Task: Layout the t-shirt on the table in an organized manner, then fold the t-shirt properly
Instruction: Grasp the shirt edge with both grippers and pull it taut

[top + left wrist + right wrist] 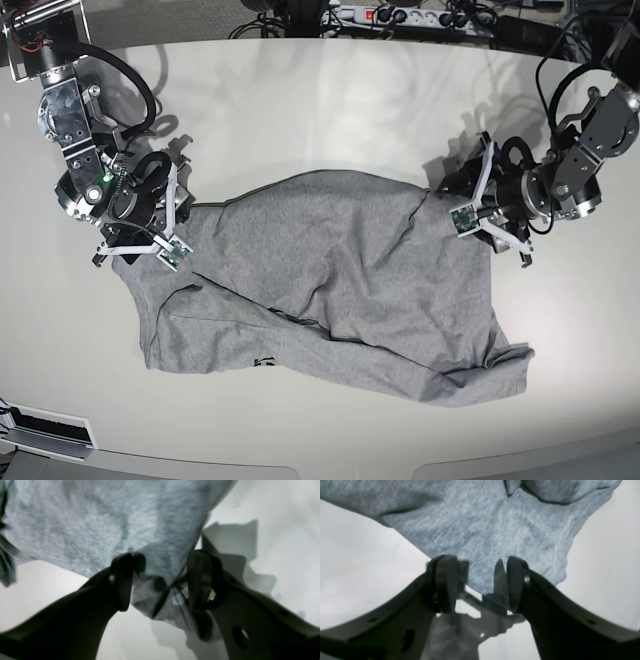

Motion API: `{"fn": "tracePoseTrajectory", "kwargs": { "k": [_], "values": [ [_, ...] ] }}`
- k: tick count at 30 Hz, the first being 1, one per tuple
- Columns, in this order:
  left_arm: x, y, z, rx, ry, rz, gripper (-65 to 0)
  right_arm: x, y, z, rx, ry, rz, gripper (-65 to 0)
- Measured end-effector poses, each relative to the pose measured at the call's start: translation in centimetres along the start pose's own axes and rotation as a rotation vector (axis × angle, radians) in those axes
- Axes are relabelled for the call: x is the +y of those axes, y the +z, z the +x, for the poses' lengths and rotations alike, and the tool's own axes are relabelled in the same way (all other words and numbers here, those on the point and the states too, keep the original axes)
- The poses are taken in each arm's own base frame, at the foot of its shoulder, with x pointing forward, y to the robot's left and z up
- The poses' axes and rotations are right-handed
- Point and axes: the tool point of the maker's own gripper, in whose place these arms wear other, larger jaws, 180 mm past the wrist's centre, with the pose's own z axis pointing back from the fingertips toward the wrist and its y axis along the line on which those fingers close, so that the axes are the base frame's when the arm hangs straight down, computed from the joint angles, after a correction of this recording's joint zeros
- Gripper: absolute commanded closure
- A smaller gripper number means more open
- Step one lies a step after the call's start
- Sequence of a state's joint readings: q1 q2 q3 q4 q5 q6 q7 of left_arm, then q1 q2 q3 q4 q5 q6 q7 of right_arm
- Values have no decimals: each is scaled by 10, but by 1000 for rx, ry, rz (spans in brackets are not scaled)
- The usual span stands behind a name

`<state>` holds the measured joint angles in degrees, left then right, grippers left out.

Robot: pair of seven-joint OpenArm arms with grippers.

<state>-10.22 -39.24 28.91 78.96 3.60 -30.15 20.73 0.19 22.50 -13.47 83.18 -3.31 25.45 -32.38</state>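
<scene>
The heather-grey t-shirt (330, 270) lies crumpled across the middle of the off-white table (330, 100), with folds and a bunched lower right corner. My left gripper (468, 205) sits at the shirt's upper right edge. In the left wrist view its jaws (162, 580) stand apart, and a loose corner of the t-shirt (87, 525) lies between them. My right gripper (170, 225) is at the shirt's upper left corner. It (482, 585) is open in the right wrist view, the t-shirt's (482, 530) edge reaching just between the fingertips, with bare table (357, 567) below.
A power strip (385, 15) and cables lie along the table's far edge. A white box (45, 430) sits off the near left corner. The table's curved front edge runs close below the shirt's hem.
</scene>
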Motion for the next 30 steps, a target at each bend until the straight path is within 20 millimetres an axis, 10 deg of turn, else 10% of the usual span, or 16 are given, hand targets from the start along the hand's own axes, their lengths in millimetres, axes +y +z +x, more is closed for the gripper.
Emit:
{"fn": "tracePoseTrajectory", "kwargs": {
  "k": [6,9,16,22,30],
  "values": [
    [17,-14,6,8,52,27,0,-9,-22,-6,43,-72,2,-252],
    [21,-16,3,55,72,48,0,-13,-33,-6,67,-99,13,0],
    [44,16,25,42,26,119,0,-43,-13,8,118,-93,-54,0],
    [54,59,35,39,-49,146,0,-30,34,34,21,17,3,0],
    [15,104,35,34,-198,-37,0,-16,87,26,4,163,-18,0]
  ]
}}
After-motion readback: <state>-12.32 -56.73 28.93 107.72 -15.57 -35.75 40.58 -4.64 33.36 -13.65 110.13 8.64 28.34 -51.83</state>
